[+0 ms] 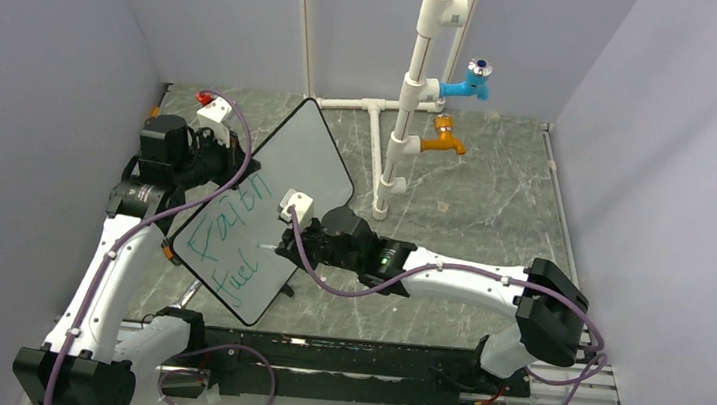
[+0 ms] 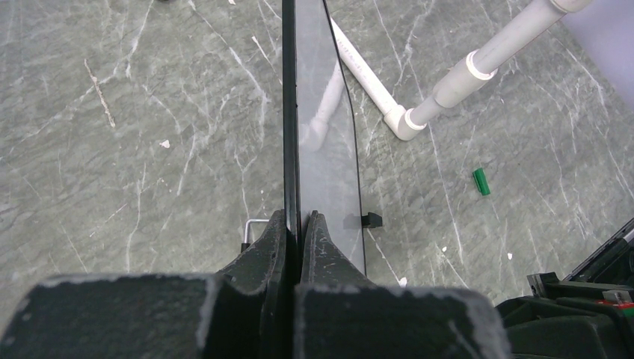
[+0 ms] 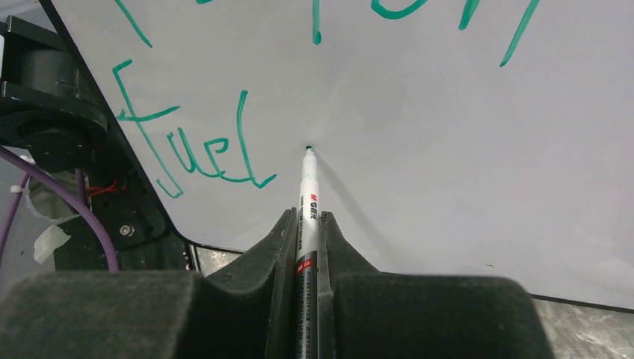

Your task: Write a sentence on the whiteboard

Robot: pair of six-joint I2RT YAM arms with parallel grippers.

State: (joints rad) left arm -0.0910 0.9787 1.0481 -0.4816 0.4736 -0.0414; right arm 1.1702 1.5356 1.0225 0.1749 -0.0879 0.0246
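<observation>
The whiteboard (image 1: 303,162) stands tilted on edge above the table, and my left gripper (image 1: 234,165) is shut on its black rim. In the left wrist view both jaws of that gripper (image 2: 297,221) pinch the whiteboard (image 2: 325,149) edge-on. The sentence (image 1: 235,220) is green handwriting that reads "Faith" with "fuel" (image 3: 202,153) below it. My right gripper (image 3: 306,224) is shut on a white marker (image 3: 308,198). The marker's tip rests at the whiteboard (image 3: 434,127) just right of the final "l". From above, the right gripper (image 1: 302,240) sits in front of the board's lower half.
A white pipe stand (image 1: 408,97) with a blue tap (image 1: 470,82) and an orange tap (image 1: 441,143) rises behind the board. A green marker cap (image 2: 481,182) lies on the marbled tabletop near the pipe base (image 2: 407,120). Grey walls close in both sides.
</observation>
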